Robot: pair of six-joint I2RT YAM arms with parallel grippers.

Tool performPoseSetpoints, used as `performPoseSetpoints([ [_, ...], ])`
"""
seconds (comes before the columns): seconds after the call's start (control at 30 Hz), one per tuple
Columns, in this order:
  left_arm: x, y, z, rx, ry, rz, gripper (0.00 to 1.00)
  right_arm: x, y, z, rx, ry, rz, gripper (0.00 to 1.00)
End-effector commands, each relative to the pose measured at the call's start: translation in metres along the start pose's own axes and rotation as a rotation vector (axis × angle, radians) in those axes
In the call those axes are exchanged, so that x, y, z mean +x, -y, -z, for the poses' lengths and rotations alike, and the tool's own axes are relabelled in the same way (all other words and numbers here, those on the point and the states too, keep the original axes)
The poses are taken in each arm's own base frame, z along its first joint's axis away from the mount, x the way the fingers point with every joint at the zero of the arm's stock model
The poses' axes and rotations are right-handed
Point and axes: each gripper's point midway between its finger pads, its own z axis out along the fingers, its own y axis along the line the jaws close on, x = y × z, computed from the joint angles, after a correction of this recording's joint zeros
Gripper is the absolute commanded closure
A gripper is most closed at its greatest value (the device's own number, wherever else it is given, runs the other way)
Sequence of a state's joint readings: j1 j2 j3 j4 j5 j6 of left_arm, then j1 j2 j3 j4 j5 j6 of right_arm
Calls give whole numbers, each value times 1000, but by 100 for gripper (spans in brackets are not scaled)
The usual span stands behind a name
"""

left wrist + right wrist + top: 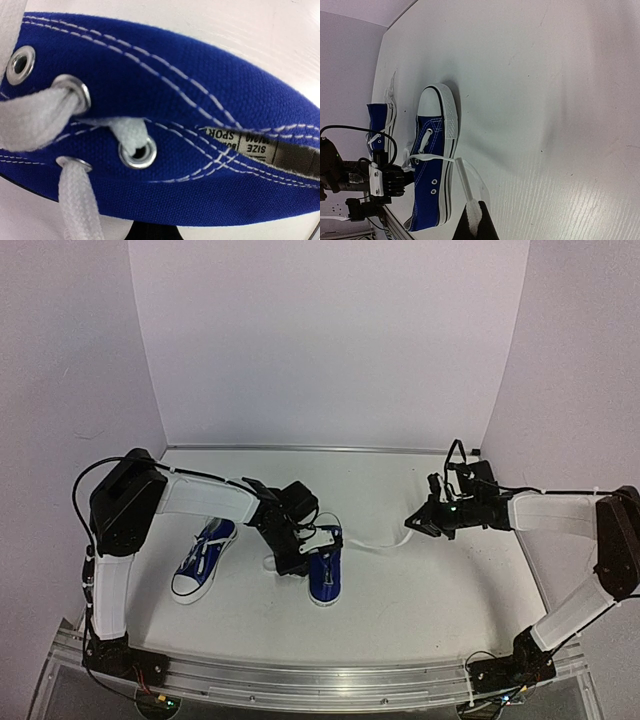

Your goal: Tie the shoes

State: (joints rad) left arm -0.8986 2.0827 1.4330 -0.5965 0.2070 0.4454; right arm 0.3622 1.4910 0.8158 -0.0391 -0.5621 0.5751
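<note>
Two blue shoes stand on the white table, one at the left (205, 562) and one in the middle (326, 578). My left gripper (297, 560) is pressed low against the middle shoe's left side. Its wrist view is filled by blue canvas (200, 165), metal eyelets and white lace (75, 200). Only a dark fingertip (152, 234) shows at the bottom edge, and nothing is visibly gripped there. My right gripper (475, 222) is shut on the end of a white lace (427, 158). That lace stretches from the middle shoe (432, 165) rightwards to the right gripper (412, 524).
Pale walls close in the table at the back and both sides. An aluminium rail (320, 680) runs along the near edge between the arm bases. The other shoe (380, 117) lies beyond the left arm in the right wrist view.
</note>
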Motion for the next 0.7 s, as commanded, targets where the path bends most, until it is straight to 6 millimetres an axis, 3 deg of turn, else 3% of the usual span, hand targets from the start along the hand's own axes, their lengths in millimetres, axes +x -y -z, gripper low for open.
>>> performPoseSetpoints([
  [0.0, -38, -27, -5, -99, 108, -33, 100, -2, -4, 7, -11, 12, 19, 100],
  [0.3, -25, -50, -11, -193, 24, -46, 100, -3, -3, 18, 3, 32, 18, 100],
  [0.47, -52, -43, -12, -168, 78, -80, 100, -2, -3, 19, 2, 28, 16, 100],
  [0.57, -65, -35, 7, -156, 148, -82, 100, -8, -7, 27, 2, 53, 23, 100],
  [0.67, -60, -39, 44, -180, 238, -38, 100, -14, -7, 41, 18, 86, 24, 100],
])
